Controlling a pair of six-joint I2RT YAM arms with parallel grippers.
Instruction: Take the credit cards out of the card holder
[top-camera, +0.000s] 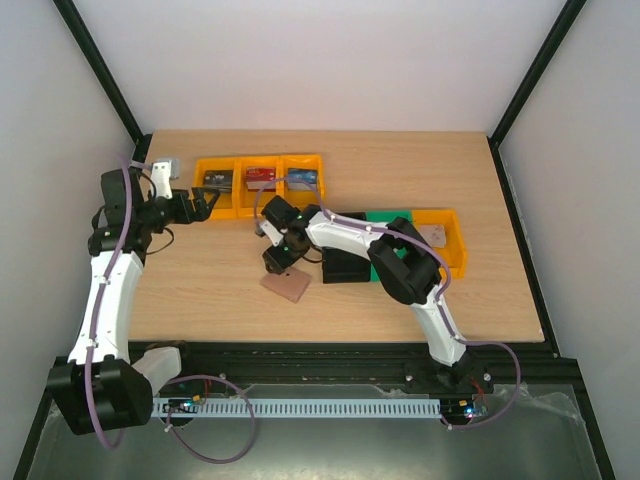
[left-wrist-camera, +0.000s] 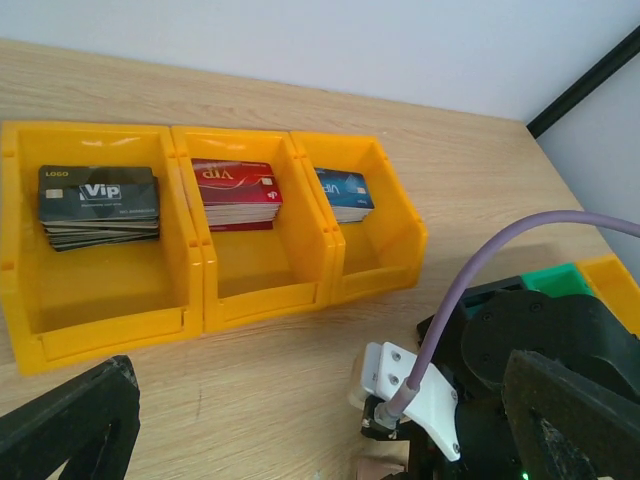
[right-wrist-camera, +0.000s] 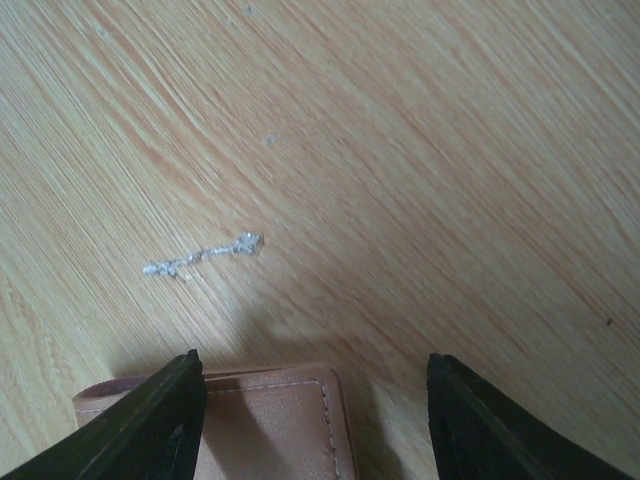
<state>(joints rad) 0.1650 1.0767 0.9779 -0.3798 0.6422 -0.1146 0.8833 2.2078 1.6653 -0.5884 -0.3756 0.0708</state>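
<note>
Top external view, contents of the enclosure as seen from the near side:

- Counter: pale wood-grain counter (top-camera: 420, 170), boxed in by white walls with black frame posts at the corners. One whitish scuff mark (right-wrist-camera: 205, 255) on the grain, close to the card holder.
- Row of three yellow plastic bins (top-camera: 260, 183) at the far left-centre. They hold, left to right, a stack of black cards marked VIP (left-wrist-camera: 98, 205), a stack of red cards (left-wrist-camera: 238, 193) and a stack of blue cards (left-wrist-camera: 345, 193).
- Second group, right of centre: a black plastic bin (top-camera: 345, 265), a green plastic bin (top-camera: 390, 216) and a single yellow plastic bin (top-camera: 445, 240), partly covered by the right arm.
- Flat reddish-brown leather-like card holder (top-camera: 287, 286): lies folded shut on the bare counter, in front of the yellow row and just left of the black bin. What it contains cannot be seen.
- Left fingers (top-camera: 207, 203): spread wide, holding nothing, raised in front of the leftmost yellow bin.
- Right fingers (top-camera: 277, 260): part open, holding nothing, pointed down over the far edge of the card holder. One stitched corner of it shows between them in the right wrist view. Whether either finger touches the leather cannot be told.
</note>
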